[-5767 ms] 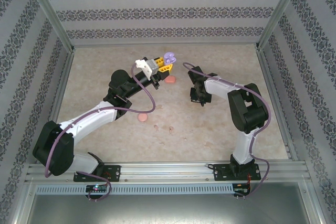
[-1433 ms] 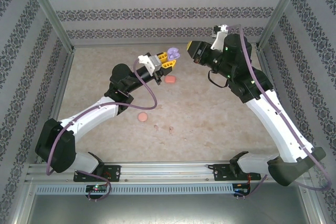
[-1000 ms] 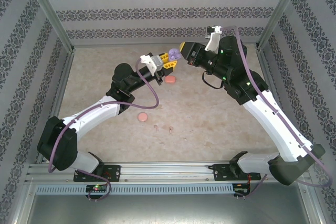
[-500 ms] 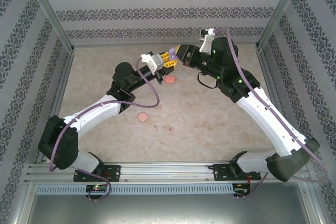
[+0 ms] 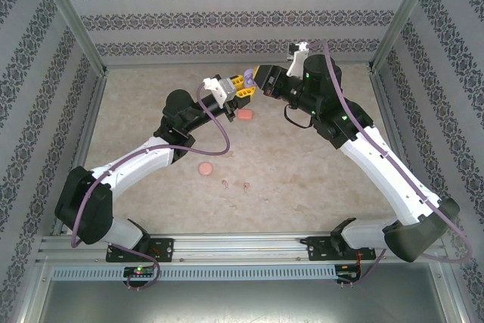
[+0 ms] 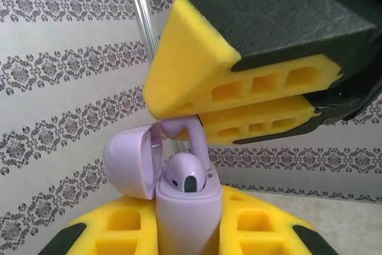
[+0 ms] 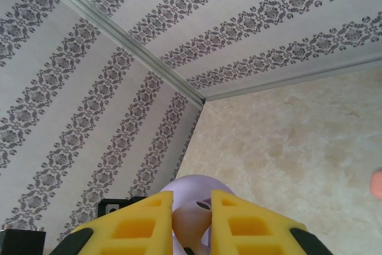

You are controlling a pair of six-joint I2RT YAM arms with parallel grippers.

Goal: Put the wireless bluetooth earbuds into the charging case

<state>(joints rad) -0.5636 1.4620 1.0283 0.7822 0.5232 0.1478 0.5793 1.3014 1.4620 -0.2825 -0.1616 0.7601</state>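
**Top external.** Both arms reach to the far middle of the beige marbled table (image 5: 325,179), with their wrists lifted off it. The left gripper (image 5: 240,88) and the right gripper (image 5: 263,81) meet tip to tip. A small lilac plastic charging case (image 5: 250,82) sits between them, in the air. On the table just below lies a coral-red rounded-square case (image 5: 244,114). Nearer the bases we see a coral-red round piece (image 5: 204,168) and, near it, two tiny pale pink earbuds (image 5: 224,183), slightly apart.

**Left wrist.** The left gripper (image 6: 185,231) has its yellow foam fingers (image 6: 119,228) clamped on the body of the case (image 6: 185,207). The case stands upright, its domed lid (image 6: 131,162) swung open to the left. The right gripper (image 6: 185,116) comes in from the upper right, fingers almost pressed together, pinching the purple stemmed earbud (image 6: 200,138) by its head. The stem runs down to the mouth of the case. A rounded head with a dark patch rests in that mouth. It belongs to a second earbud.

**Right wrist.** The right gripper (image 7: 191,210) shows two yellow fingers (image 7: 149,225) set close, with lilac between them. The lid (image 7: 194,184) lies just beyond.
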